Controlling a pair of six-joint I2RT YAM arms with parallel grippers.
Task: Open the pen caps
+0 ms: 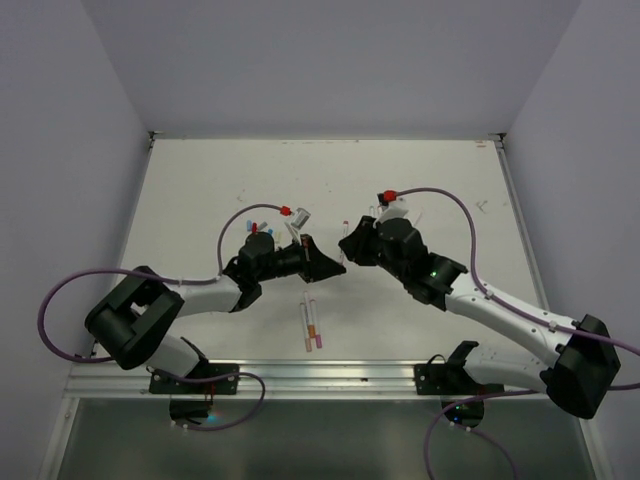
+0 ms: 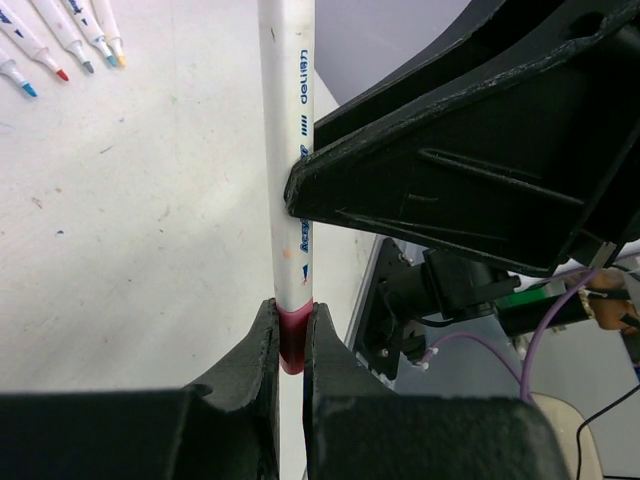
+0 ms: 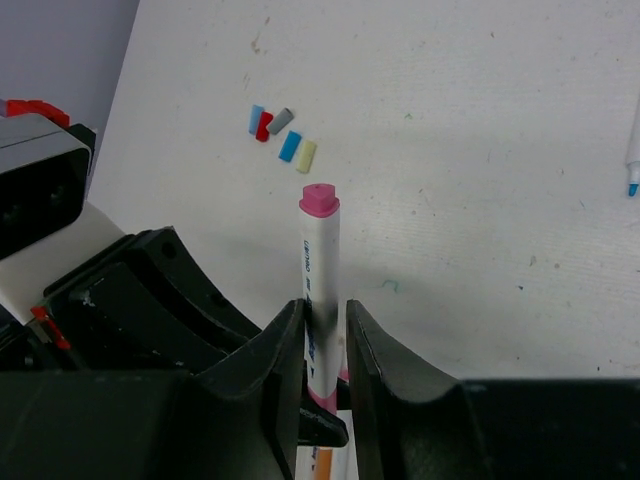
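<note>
The white bench (image 1: 200,200) is scuffed and speckled with small ink marks. Near its front edge three pens (image 1: 311,325) lie side by side, one with an orange near end, another pink. Farther back, five loose caps (image 3: 279,131) in blue, red, grey, blue and pale yellow sit clustered together. Several uncapped pens (image 2: 60,30) lie in a row, coloured tips bare.

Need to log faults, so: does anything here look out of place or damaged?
Nothing serious: five loose caps lie jumbled on the table, whose white top carries small stray marks. Nothing looks spilled or broken.
</note>
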